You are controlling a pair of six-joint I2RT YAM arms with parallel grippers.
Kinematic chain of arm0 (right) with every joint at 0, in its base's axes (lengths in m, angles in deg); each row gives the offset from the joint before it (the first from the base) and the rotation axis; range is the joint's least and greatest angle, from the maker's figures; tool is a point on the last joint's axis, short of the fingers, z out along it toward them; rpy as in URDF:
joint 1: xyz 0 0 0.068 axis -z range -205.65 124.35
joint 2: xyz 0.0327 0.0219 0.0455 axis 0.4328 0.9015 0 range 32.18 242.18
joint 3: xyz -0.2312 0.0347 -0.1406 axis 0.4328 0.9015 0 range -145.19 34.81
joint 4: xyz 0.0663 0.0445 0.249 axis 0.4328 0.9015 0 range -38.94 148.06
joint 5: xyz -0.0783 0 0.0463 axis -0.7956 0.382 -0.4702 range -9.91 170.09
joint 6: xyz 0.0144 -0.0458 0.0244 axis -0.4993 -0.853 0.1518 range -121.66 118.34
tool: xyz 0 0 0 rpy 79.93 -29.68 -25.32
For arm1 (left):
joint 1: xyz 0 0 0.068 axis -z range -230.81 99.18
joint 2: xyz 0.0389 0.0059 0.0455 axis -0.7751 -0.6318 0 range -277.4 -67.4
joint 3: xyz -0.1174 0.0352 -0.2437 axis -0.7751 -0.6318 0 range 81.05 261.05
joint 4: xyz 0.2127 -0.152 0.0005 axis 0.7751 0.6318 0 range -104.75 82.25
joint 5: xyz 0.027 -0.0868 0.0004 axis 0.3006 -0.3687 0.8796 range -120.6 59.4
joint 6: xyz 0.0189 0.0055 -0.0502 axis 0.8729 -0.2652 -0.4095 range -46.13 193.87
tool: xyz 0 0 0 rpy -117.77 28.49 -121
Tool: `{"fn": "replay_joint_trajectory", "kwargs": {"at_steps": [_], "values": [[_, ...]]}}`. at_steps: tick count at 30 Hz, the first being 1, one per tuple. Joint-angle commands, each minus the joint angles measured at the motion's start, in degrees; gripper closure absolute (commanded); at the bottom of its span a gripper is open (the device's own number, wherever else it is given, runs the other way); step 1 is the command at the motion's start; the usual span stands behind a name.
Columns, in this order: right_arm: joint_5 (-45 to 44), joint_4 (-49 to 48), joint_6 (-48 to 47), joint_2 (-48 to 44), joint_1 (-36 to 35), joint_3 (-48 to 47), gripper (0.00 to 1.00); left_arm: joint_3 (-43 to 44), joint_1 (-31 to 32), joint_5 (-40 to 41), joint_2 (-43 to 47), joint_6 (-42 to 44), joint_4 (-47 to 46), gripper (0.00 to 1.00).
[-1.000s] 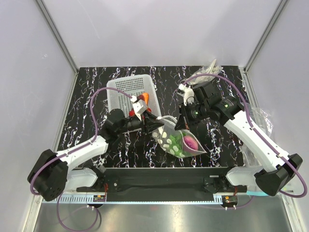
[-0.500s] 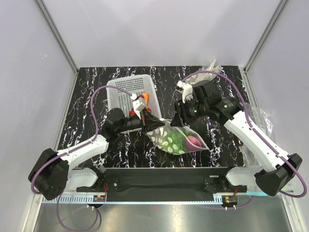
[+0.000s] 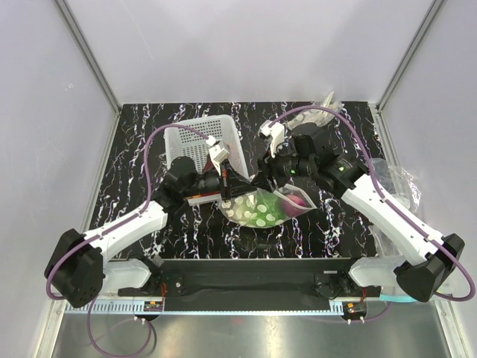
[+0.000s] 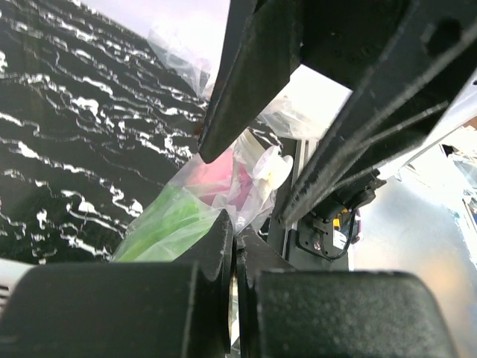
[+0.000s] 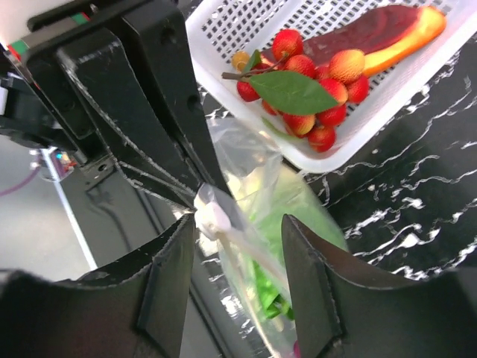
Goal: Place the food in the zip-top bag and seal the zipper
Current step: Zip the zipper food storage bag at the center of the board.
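Observation:
The zip-top bag (image 3: 262, 208) hangs above the table between the arms, with the pale-green lettuce (image 4: 158, 226) and the pink bulb (image 3: 295, 203) inside. My left gripper (image 4: 235, 240) is shut on the bag's edge at its left end (image 3: 225, 198). My right gripper (image 5: 240, 277) is open and straddles the zipper (image 5: 246, 242), whose white end (image 5: 212, 217) sits near its left finger. It hangs over the bag's upper edge (image 3: 267, 181). Red berries (image 5: 307, 83) and a dark-red and orange piece (image 5: 376, 31) lie in the white basket (image 5: 339, 151).
The white lattice basket (image 3: 195, 140) stands behind my left arm, close to the bag. Crumpled clear plastic lies at the back right (image 3: 326, 104) and along the right edge (image 3: 401, 186). Both grippers crowd together over the bag.
My right gripper has opened and let go of the bag. My left gripper has shut on the bag's edge, and the bag has swung left and hangs flatter.

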Motion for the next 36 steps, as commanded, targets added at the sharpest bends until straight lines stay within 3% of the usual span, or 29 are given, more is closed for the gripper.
{"fn": "replay_joint_trajectory", "kwargs": {"at_steps": [1,9,13,21,23,24,25,28,31,36], "values": [[-2.70,-5.59,-4.69,-0.84,-0.66,0.79,0.45,3.06,-0.10,-1.68,0.15,1.26,0.15,1.00],[-3.85,-7.18,-5.05,-2.24,-0.57,1.58,0.59,3.68,-0.01,-1.59,-0.81,2.14,1.38,1.00],[-3.41,-6.04,-4.87,-1.89,-0.57,1.32,0.86,3.85,-0.01,-1.07,-0.82,2.32,1.91,1.00],[0.72,-4.89,-3.99,-2.68,-0.66,1.23,0.91,4.38,-0.10,-0.36,-0.64,3.20,2.96,0.97],[0.99,-4.37,-4.08,-2.85,-0.66,1.14,0.83,4.29,-0.10,-0.53,-0.55,3.46,2.96,0.97],[0.55,-4.28,-4.34,-2.94,-0.66,1.23,0.55,4.20,-0.01,-0.54,-0.29,3.63,2.79,0.97],[0.11,-4.28,-4.43,-2.94,-0.66,1.32,0.45,4.03,-0.10,-0.62,-0.03,3.64,2.70,0.97],[-0.15,-4.54,-5.05,-2.86,-0.57,1.40,0.38,3.42,-0.01,-0.62,0.41,3.81,2.00,0.97],[-0.24,-4.28,-5.13,-2.59,-0.66,1.05,0.43,2.80,-0.01,-0.97,0.85,2.85,0.15,0.97],[1.51,-3.66,-5.75,-1.80,-0.66,1.49,0.41,2.01,-0.10,-2.46,1.82,2.85,-1.77,0.97]]}}
